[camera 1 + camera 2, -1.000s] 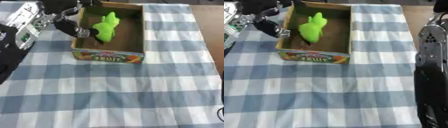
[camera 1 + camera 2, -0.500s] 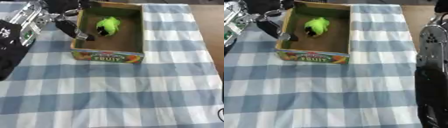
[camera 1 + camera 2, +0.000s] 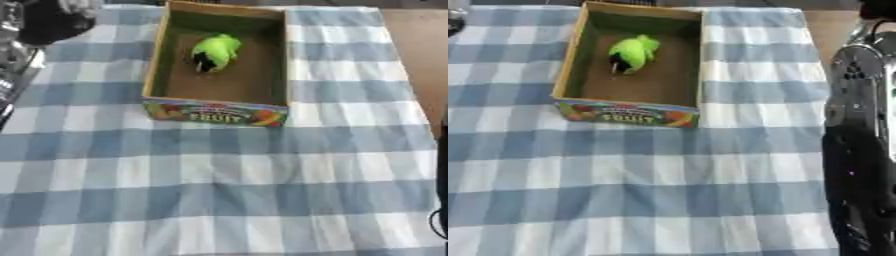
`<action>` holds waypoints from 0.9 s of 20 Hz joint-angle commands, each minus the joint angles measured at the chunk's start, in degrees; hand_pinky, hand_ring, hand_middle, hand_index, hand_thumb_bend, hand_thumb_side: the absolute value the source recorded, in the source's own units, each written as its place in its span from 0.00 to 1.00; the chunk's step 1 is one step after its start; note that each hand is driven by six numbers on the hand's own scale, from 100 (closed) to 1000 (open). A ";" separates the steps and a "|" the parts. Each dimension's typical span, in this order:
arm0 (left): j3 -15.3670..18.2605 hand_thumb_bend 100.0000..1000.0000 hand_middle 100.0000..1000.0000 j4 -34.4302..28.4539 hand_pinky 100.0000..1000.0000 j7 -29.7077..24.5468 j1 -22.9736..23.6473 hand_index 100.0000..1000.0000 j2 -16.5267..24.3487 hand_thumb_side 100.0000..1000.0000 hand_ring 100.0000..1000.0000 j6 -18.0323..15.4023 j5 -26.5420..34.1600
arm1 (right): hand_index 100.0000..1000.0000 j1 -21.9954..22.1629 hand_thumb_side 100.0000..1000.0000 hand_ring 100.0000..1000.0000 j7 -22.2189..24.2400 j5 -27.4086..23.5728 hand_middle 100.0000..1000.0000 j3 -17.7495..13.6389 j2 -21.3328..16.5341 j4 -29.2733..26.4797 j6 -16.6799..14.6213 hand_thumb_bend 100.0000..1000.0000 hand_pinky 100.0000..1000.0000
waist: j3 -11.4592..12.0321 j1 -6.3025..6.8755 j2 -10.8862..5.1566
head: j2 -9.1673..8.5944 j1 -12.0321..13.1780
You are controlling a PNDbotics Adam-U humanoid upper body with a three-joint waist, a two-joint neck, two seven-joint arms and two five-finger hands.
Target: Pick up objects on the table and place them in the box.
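In the left eye view the cardboard box (image 3: 157,65), with its printed fruit label facing the robot, sits on the blue and white checked cloth (image 3: 219,185) covering the tabletop, and the green toy (image 3: 214,51) lies inside it on the brown floor, toward the far half and nearer the left wall. Its long axis runs roughly from far right to near left, with a dark end pointing toward the robot. At the upper left corner the left robot hand (image 3: 74,6) shows only as a pale edge above dark arm parts, well apart from the toy and to its left; whether its fingers are apart or together I cannot tell. In the right eye view the toy shows the same way inside the box, touching nothing but the floor, and a black and silver arm (image 3: 859,150) fills the right edge, but the right robot hand itself is only partly in view. No other loose object shows on the cloth, so the task looks done or close to it. If another pick comes, the left side looks nearer to the box
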 commanded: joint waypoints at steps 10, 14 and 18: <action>7.09 0.00 0.40 -3.22 0.10 13.20 5.07 0.52 -10.26 0.70 0.35 -24.18 -3.24 | 0.49 5.84 0.78 0.33 1.27 2.88 0.36 -0.55 -4.89 -0.75 -3.21 0.00 0.35 | 5.29 -3.39 -3.87 | -0.05 0.02; 6.96 0.00 0.40 -3.22 0.10 15.16 5.09 0.52 -10.21 0.70 0.34 -25.36 -4.20 | 0.50 6.91 0.78 0.33 2.78 2.89 0.36 0.10 -5.27 -0.75 -3.46 0.00 0.35 | 5.94 -3.94 -3.85 | -0.05 -0.25; 6.49 0.00 0.40 -3.22 0.10 13.72 5.10 0.51 -9.65 0.70 0.36 -28.47 -6.99 | 0.50 6.57 0.78 0.33 3.90 2.25 0.36 0.51 -5.02 -0.75 -3.28 0.00 0.35 | 5.76 -3.88 -3.55 | -0.05 -1.35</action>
